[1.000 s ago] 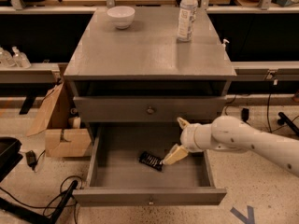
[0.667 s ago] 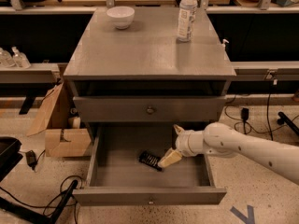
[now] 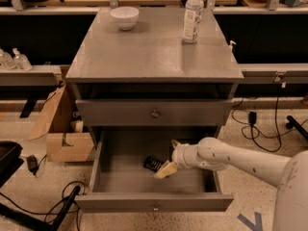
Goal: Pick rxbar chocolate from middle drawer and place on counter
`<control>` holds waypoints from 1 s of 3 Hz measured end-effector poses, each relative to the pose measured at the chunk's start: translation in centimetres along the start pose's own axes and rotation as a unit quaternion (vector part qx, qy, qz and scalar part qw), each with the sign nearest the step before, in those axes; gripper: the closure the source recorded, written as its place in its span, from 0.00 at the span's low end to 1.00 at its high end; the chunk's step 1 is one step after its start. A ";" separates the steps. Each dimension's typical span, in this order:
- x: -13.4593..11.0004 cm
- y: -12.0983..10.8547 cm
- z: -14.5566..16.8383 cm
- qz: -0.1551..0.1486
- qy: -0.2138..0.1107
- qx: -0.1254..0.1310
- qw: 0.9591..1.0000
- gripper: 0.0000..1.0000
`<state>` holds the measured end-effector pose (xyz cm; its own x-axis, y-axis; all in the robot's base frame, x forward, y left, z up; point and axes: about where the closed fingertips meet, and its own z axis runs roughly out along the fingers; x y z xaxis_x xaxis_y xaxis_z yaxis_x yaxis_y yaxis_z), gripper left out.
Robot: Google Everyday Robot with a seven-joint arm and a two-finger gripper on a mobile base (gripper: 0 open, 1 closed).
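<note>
The rxbar chocolate (image 3: 152, 163), a small black wrapper, lies flat on the floor of the open middle drawer (image 3: 120, 177), near its centre. My gripper (image 3: 169, 157) reaches into the drawer from the right on a white arm. It is open, with one pale fingertip (image 3: 163, 171) low beside the bar's right end and the other finger (image 3: 174, 143) higher and behind. The bar is not held. The grey counter (image 3: 144, 47) is the cabinet's top, above a shut drawer front (image 3: 154, 113).
A white bowl (image 3: 124, 17) and a clear water bottle (image 3: 193, 14) stand at the back of the counter. A cardboard box (image 3: 67, 138) sits on the floor left of the cabinet. Cables lie on the floor at left and right.
My gripper has moved lower and a little left inside the drawer, closing in on the bar's right end. The bar has not moved.
</note>
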<state>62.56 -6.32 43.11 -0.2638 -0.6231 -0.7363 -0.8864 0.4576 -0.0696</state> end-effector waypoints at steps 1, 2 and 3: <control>0.9 0.2 3.2 0.000 0.007 -0.007 1.000 0.00; 2.0 0.3 5.9 -0.008 0.024 -0.025 0.999 0.00; 3.8 1.2 8.2 -0.013 0.044 -0.056 0.997 0.00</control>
<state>63.61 -2.94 34.70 -0.2676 -0.6892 -0.6733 -0.9292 0.3695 -0.0089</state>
